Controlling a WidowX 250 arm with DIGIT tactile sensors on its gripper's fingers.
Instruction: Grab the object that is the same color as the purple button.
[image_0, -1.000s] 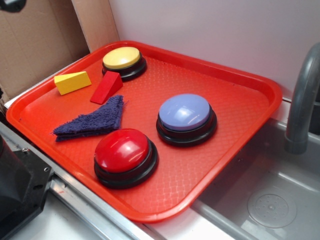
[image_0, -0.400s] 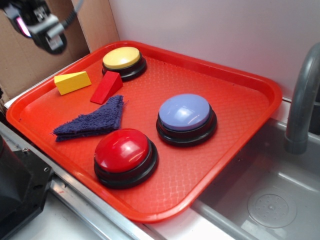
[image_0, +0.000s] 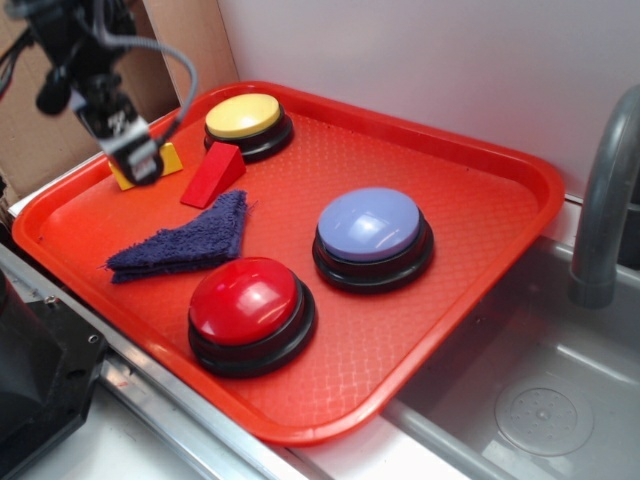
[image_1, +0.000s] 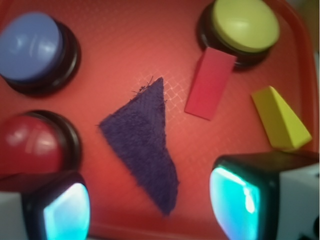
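The gripper hangs above the tray's far left corner, fingers spread wide and holding nothing. The cloth lies flat below, between them. Farther right sits the purple button.

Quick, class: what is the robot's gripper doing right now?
Gripper: open, holding nothing, above the folded dark purple terry cloth on the red plastic tray.
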